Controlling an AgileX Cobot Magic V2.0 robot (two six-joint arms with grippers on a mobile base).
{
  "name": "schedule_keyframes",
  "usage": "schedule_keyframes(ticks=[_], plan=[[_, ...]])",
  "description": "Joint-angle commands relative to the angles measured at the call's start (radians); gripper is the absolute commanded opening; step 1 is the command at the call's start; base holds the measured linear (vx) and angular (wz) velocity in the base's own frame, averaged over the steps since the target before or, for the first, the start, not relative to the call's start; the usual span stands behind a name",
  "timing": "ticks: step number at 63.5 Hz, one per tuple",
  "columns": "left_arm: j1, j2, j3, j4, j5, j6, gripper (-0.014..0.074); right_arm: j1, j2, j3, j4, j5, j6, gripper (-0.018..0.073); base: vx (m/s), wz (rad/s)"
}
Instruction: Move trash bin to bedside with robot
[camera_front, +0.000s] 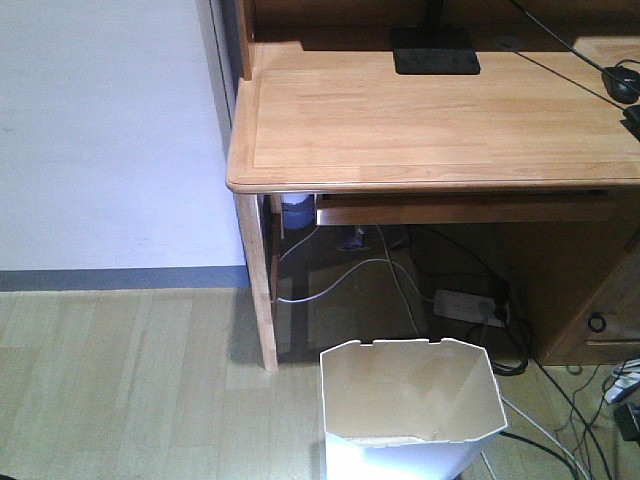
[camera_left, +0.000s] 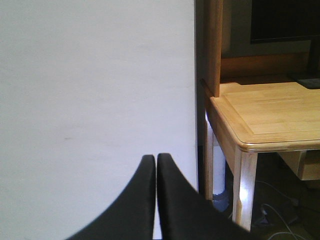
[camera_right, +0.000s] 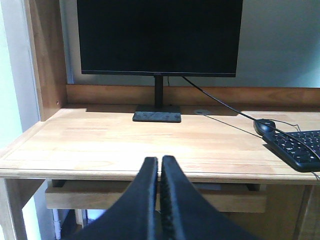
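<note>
- You have the trash bin (camera_front: 410, 390) on the floor (camera_front: 120, 380), before the desk (camera_front: 430, 120).
- Your left gripper (camera_left: 156, 159): fingers pressed together, holding nothing.
- Your right gripper (camera_right: 159, 161): likewise closed, empty, facing the monitor (camera_right: 160, 35).

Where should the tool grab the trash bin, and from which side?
Pinch the top edge from above, one finger inside and one outside. The trash bin stands upright and open-topped with thin walls, and its body looks too wide to span. The left wall seems best: the near edge looks ragged, and the desk stands just behind the far one.
</note>
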Motion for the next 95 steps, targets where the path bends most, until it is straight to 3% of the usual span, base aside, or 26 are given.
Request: schedule_keyframes(ticks=[1, 74, 95], plan=[[0.000, -0.005, -0.021, -0.005, -0.072, -0.004, -0.0006, 0.000, -0.012, 0.019, 0.001, -0.070, -0.007, -0.0009, 0.00, 0.00], [0.000, -0.005, -0.021, -0.005, -0.072, -0.004, -0.0006, 0.000, -0.012, 0.019, 0.001, -0.070, -0.007, -0.0009, 0.00, 0.00], [0.000, -0.005, -0.021, -0.005, -0.072, -0.004, -0.0006, 0.000, -0.010, -0.031, 0.035, -0.258, 0.004, -0.0009, 0.00, 0.00]])
